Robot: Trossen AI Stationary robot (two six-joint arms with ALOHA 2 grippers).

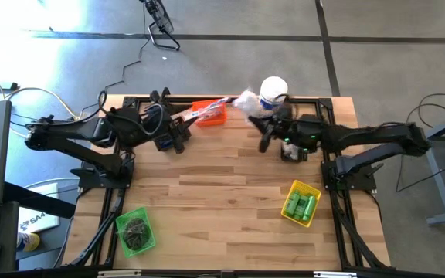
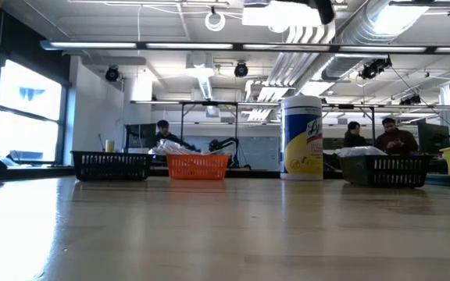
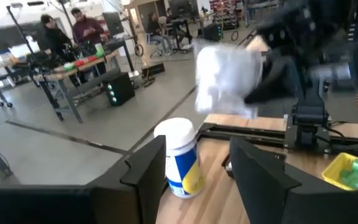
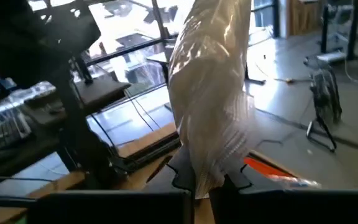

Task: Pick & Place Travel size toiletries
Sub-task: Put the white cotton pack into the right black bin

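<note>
- R tool (image 4: 202,186) clamped on clear bag of white puffs (image 4: 213,93); bag hangs in air near white canister (image 1: 273,90), prob. carried toward a bin.
- L tool (image 3: 194,168) fingers apart, empty, beside orange bin (image 1: 209,113); slim packet (image 1: 207,109) lies across bin.
- Green bottles (image 1: 301,206) in yellow bin (image 1: 287,195), far from canister, on surface (image 1: 222,193).

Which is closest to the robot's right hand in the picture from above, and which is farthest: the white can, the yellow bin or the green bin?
Starting from the right hand, which grips a clear bag:
1. White can, right beside it at the table's far edge.
2. Yellow bin, on the right side near the front.
3. Green bin, far off at the front left corner.
</note>
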